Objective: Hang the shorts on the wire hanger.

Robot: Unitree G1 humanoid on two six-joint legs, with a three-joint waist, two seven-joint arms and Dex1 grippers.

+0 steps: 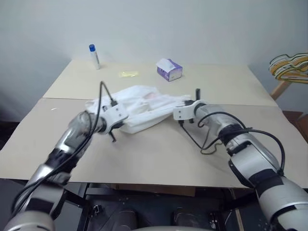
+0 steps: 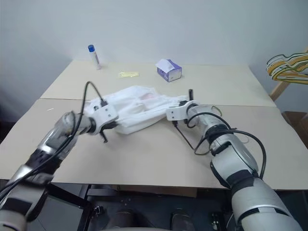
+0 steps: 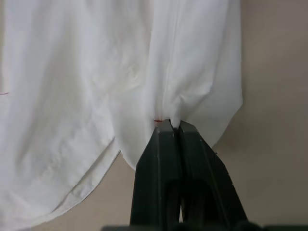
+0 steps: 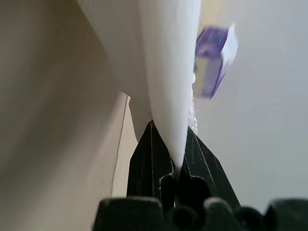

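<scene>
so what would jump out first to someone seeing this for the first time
The white shorts bunched in the middle of the table, pinched from both sides: the left gripper is shut on one edge and the right gripper is shut on the opposite one. Behind them a small purple-and-white tissue box and a blue-capped tube stand near the far edge, and a bunch of yellow and pale hangers hangs off to the right.

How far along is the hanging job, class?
Done: the left gripper and the right gripper have each pinched an edge of the white thin-fabric shorts.
In hand: the shorts are bunched between them over the beige table.
Left: getting the shorts onto a wire hanger.
</scene>
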